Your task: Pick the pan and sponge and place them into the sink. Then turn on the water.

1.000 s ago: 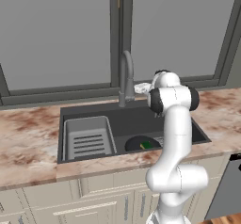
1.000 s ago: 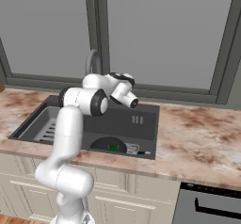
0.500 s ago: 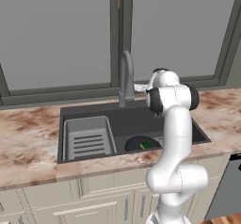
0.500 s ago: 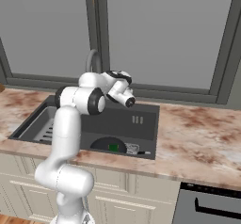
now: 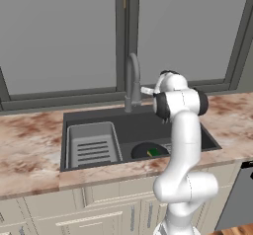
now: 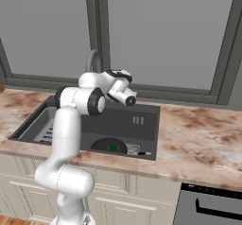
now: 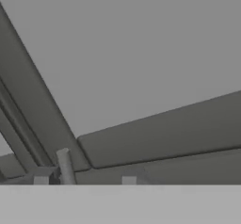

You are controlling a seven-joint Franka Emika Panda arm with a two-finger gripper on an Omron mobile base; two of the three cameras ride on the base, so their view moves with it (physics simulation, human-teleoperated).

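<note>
The black pan (image 5: 146, 150) lies in the right half of the dark sink (image 5: 148, 121), with the green sponge (image 5: 153, 152) inside it. From the right base view the pan (image 6: 105, 145) and sponge (image 6: 113, 148) sit near the sink's (image 6: 137, 125) front wall. My gripper (image 5: 147, 90) is raised beside the tall arched faucet (image 5: 131, 83), at its side lever. In the hand view the gripper (image 7: 85, 180) is open, its fingertips (image 7: 41, 179) apart, and the pale lever rod (image 7: 65, 166) stands between them, close to the left one. No water is in view at the spout.
A grey ribbed rack (image 5: 93, 145) fills the sink's left half. Marbled counter (image 5: 29, 145) runs along both sides, wider on the right (image 6: 198, 134). A window frame (image 7: 155, 138) is close behind the faucet (image 6: 91, 58). A dark appliance (image 6: 212, 205) sits low on the right.
The fingers have spread from shut to open at the faucet lever. The hand has barely moved; pan and sponge lie still in the sink.
</note>
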